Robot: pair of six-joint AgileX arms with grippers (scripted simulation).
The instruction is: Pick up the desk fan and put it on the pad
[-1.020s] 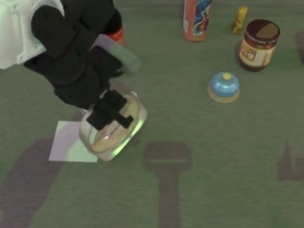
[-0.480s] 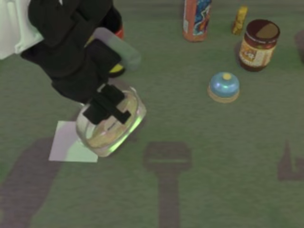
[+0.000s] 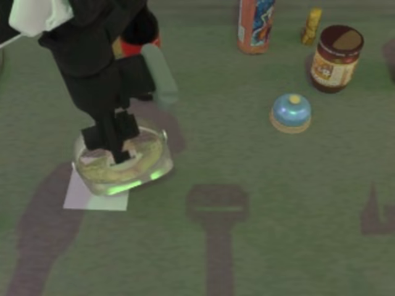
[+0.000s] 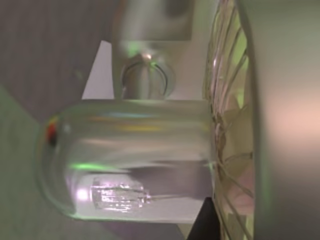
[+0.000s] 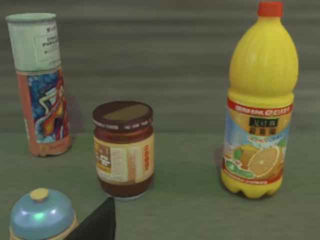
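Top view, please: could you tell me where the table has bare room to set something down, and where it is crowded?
The widest bare patch is the near half of the table, below the blue bell and right of the pad. There is also room between the bell and the desk fan. The far edge is crowded: can, jar and small yellow bottle. The left gripper occupies the pad corner.

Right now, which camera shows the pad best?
The top view: the pad lies at the table's left, mostly covered by the desk fan that the left gripper holds. The left wrist view shows only a pale patch; the right wrist view shows none.
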